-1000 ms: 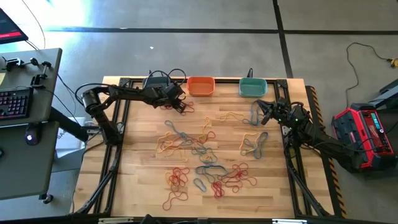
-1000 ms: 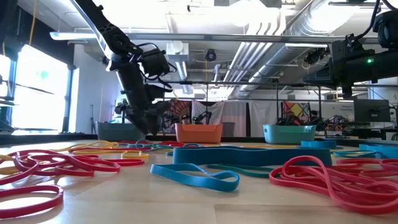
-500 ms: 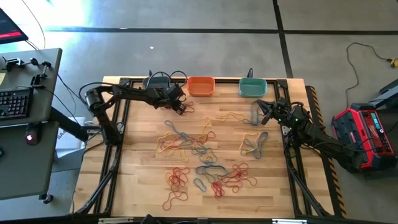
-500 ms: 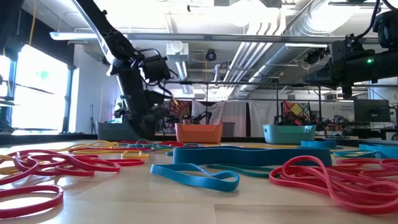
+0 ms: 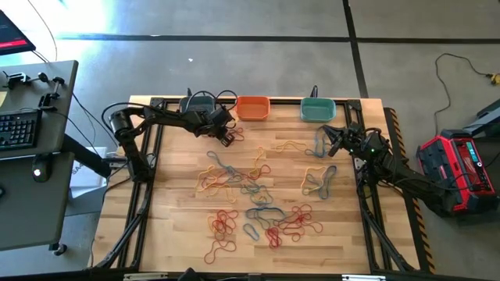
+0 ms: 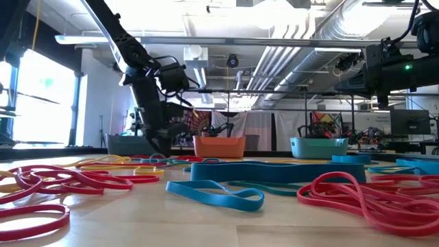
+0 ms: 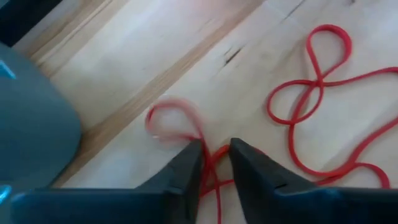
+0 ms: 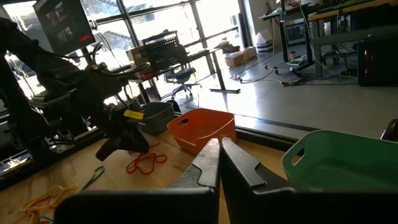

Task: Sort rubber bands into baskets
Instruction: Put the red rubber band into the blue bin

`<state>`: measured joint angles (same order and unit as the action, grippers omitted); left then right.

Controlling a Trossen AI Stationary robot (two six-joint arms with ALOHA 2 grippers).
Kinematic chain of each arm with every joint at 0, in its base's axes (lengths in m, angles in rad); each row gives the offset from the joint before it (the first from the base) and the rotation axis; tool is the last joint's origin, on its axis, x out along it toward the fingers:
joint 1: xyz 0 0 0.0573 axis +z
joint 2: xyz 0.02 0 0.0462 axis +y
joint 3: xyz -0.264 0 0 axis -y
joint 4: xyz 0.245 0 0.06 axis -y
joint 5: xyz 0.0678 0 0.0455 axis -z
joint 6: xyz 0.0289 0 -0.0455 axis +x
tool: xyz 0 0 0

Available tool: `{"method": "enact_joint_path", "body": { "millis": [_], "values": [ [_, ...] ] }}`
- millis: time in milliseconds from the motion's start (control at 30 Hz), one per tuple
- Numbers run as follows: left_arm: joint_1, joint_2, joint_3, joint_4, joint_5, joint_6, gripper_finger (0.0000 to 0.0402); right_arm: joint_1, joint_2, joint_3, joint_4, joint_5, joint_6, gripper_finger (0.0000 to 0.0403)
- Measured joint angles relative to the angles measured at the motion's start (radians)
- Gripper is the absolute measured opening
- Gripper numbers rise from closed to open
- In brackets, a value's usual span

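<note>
My left gripper (image 5: 228, 139) is low over the table's far left part, in front of the grey-blue basket (image 5: 197, 104), and is closing on a red rubber band (image 7: 177, 121). It also shows in the low view (image 6: 161, 146). The orange basket (image 5: 252, 108) and the teal-green basket (image 5: 318, 109) stand along the far edge. My right gripper (image 8: 219, 148) is shut and empty, above the table's far right part near the teal-green basket (image 8: 339, 162). Many red, yellow and blue rubber bands (image 5: 254, 199) lie loose on the table's middle. My left gripper is closing its two fingertips around a strand of the red rubber band (image 7: 215, 163). The fingers come slanting down from the table's left. One small loop (image 7: 168, 118) sticks out past the fingertips. The band's larger loops (image 7: 323, 99) lie flat on the wood.
A black cable (image 5: 205, 95) lies by the grey-blue basket. Blue and yellow bands (image 5: 319, 181) lie in front of my right gripper. Red bands (image 5: 273, 222) lie heaped toward the near edge. Black frame rails (image 5: 152, 156) run along the table's sides.
My left gripper has dropped a little toward the table, staying low by the red rubber band.
</note>
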<state>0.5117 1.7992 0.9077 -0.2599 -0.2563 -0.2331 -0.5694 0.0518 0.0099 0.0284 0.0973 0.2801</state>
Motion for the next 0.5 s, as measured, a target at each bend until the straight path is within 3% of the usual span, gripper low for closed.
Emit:
{"method": "enact_joint_path", "body": {
  "millis": [167, 500],
  "values": [
    [-0.007, -0.013, -0.002, -0.006, -0.007, 0.035, 0.0008, 0.000, 0.000, 0.000, 0.000, 0.000, 0.000, 0.0000],
    [-0.081, -0.121, -0.006, -0.038, -0.075, 0.088, 0.0001, 0.000, 0.000, 0.000, 0.000, 0.000, 0.000, 0.0000]
  ]
}}
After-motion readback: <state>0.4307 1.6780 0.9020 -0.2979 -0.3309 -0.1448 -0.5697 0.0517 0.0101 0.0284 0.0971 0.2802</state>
